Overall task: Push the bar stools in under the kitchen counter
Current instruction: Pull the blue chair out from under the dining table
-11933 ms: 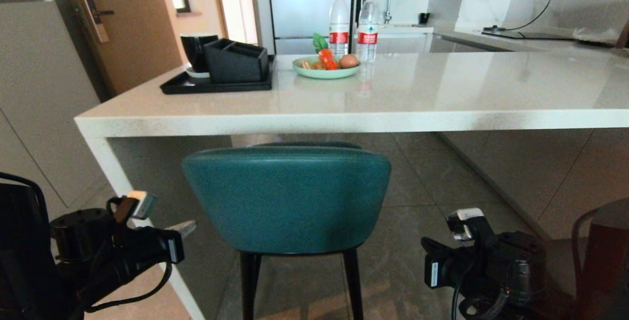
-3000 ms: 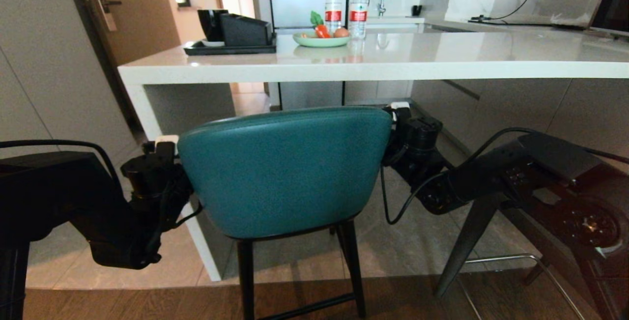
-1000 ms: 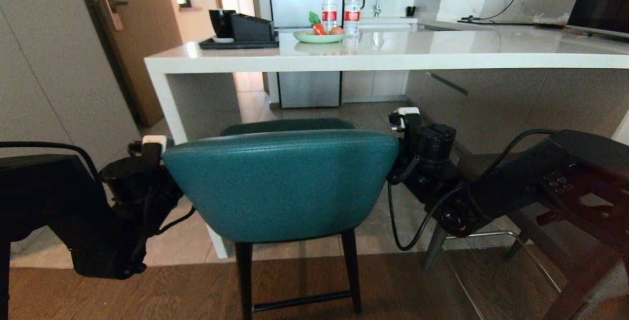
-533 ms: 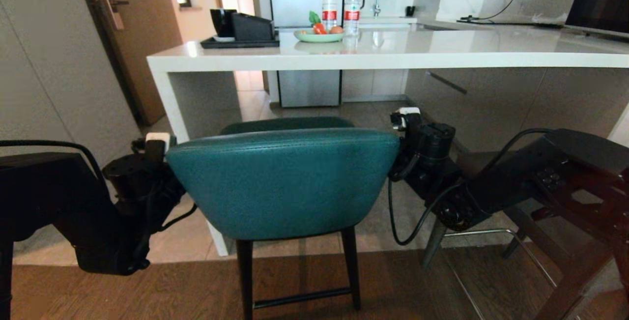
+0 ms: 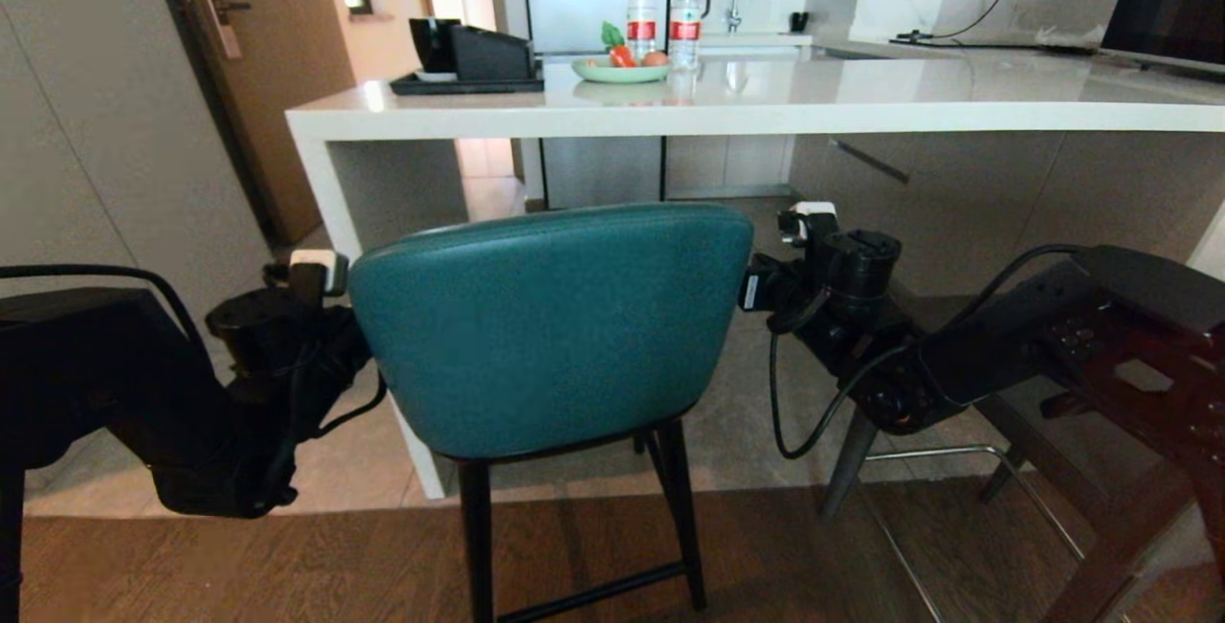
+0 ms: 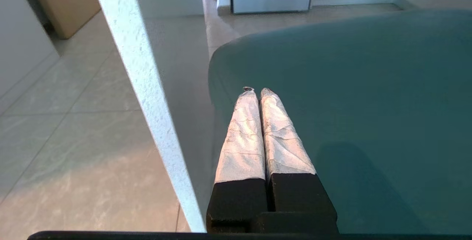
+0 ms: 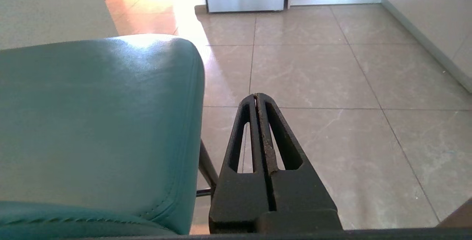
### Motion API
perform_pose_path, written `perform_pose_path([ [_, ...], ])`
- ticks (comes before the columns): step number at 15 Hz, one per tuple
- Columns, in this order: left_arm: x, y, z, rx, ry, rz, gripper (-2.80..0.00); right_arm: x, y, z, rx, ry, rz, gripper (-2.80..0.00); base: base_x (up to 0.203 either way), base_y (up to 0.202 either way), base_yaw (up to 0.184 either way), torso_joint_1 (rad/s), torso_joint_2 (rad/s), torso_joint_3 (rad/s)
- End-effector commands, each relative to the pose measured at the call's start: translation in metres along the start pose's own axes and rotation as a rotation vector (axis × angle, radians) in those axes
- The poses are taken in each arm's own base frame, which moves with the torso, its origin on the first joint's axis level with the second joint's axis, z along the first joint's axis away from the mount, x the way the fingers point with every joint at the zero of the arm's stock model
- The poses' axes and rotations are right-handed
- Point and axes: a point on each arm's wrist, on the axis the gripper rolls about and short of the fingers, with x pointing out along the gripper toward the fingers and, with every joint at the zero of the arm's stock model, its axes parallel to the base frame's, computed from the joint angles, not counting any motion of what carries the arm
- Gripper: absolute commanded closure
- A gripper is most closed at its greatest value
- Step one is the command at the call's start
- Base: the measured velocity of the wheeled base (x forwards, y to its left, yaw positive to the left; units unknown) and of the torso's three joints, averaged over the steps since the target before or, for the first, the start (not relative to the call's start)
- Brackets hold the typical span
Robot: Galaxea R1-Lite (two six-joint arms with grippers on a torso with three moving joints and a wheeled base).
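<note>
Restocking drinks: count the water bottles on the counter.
2. Both water bottles stand side by side at the counter's far edge, behind the green plate. None seems hidden.

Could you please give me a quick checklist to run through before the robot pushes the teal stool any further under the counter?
1. Left hand shut, at the teal stool's left side: ok.
2. Right hand shut, beside the backrest's right edge: ok; contact: cannot tell.
3. Stool upright: ok.
4. Floor ahead under the counter: ok.
5. Backrest lower than the counter edge: ok.
6. Gap to the white end leg: cannot tell, it looks close.
</note>
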Motion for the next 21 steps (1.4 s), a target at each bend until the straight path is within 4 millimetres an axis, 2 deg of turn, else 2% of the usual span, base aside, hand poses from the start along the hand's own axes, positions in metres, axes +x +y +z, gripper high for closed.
perform_pose_path([
  [1, -0.001, -0.002, 0.002, -0.002, -0.010, -0.001, 0.00, 0.003, 0.002, -0.003, 0.001, -0.003, 0.001, 0.00, 0.000, 0.000, 0.000, 0.000, 0.00, 0.000],
  [4, -0.005, -0.003, 0.006, -0.003, -0.012, -0.005, 0.00, 0.017, -0.011, -0.015, 0.015, 0.005, -0.029, 0.00, 0.000, 0.000, 0.000, 0.000, 0.00, 0.000],
  [8, -0.007, 0.001, -0.001, -0.002, 0.008, 0.006, 0.00, 0.046, -0.011, -0.038, 0.021, 0.025, -0.038, 0.00, 0.000, 0.000, 0.000, 0.000, 0.00, 0.000],
  [12, -0.006, 0.000, -0.007, -0.001, 0.020, 0.008, 0.00, 0.063, 0.010, -0.046, 0.010, 0.055, -0.005, 0.00, 0.000, 0.000, 0.000, 0.000, 0.00, 0.000],
  [14, -0.004, 0.001, -0.006, -0.002, 0.013, 0.009, 0.00, 0.061, 0.022, -0.051, 0.000, 0.070, 0.015, 0.00, 0.000, 0.000, 0.000, 0.000, 0.00, 0.000],
  [17, -0.004, 0.004, -0.007, -0.001, 0.017, 0.014, 0.00, 0.052, 0.043, -0.047, 0.001, 0.058, 0.041, 0.00, 0.000, 0.000, 0.000, 0.000, 0.00, 0.000],
  [21, -0.004, 0.005, -0.005, -0.009, 0.013, 0.017, 0.00, 0.033, 0.043, -0.049, -0.008, 0.088, 0.048, 0.00, 0.000, 0.000, 0.000, 0.000, 0.00, 0.000],
])
